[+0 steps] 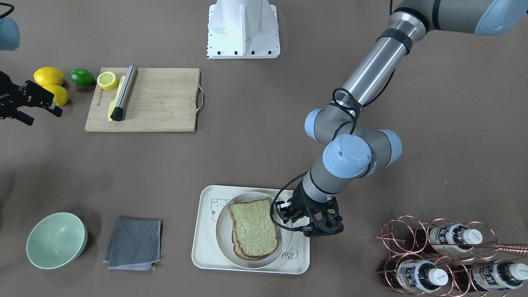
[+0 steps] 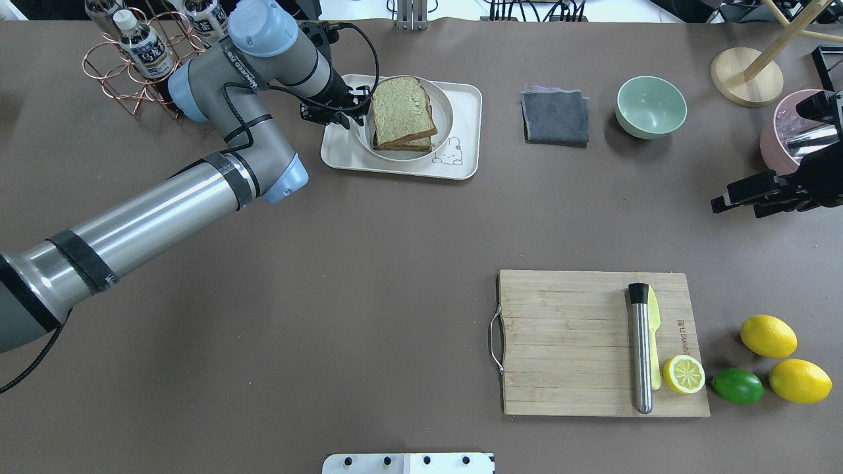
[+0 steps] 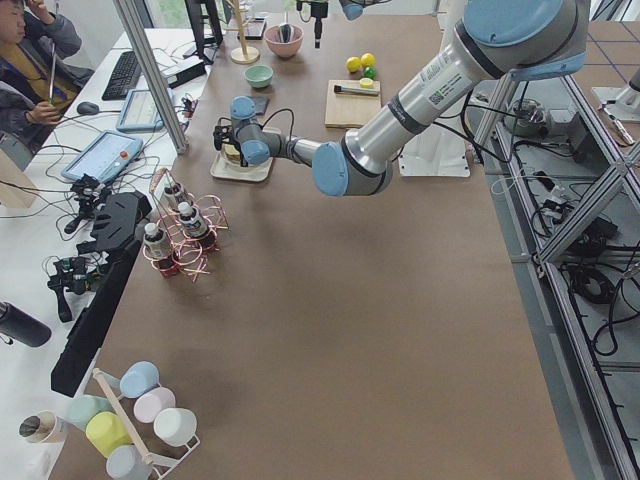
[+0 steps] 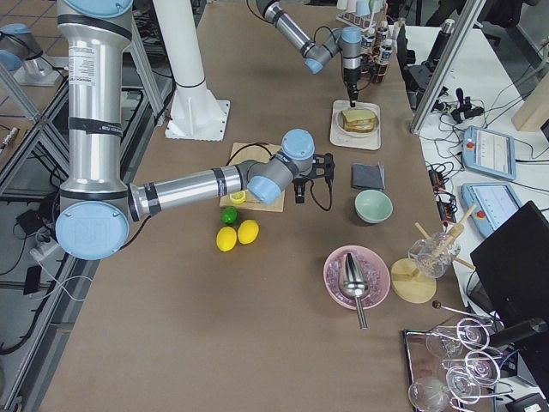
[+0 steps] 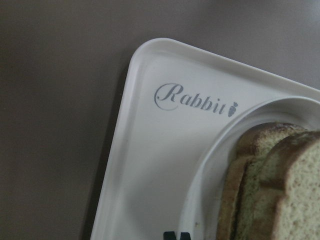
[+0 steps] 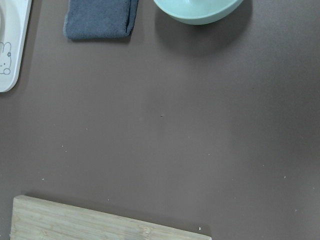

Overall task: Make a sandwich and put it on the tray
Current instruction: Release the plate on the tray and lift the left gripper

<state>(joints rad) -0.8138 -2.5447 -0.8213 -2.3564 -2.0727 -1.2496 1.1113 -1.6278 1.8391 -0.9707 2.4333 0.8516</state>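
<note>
The sandwich [image 1: 253,227], two brown-crusted speckled slices stacked, lies on a small round white plate [image 1: 220,233]. The plate stands on the cream tray [image 1: 206,255] with the "Rabbit" script [image 5: 192,99]. The filling is hidden between the slices. My left gripper [image 1: 281,212] is at the plate's rim, at the sandwich's side. In the left wrist view its two black tips sit close together at the rim [image 5: 200,200], so it looks shut on the plate. The sandwich [image 2: 403,108] and left gripper [image 2: 361,113] also show overhead. My right gripper [image 2: 734,209] is open and empty, far off by the table's right edge.
A wooden cutting board [image 2: 566,342] carries a steel rod [image 2: 640,349], a yellow knife and a lemon half [image 2: 683,374]; two lemons and a lime lie beside it. A grey cloth [image 2: 556,117] and green bowl [image 2: 651,105] sit right of the tray. A copper bottle rack [image 2: 132,59] stands left of it.
</note>
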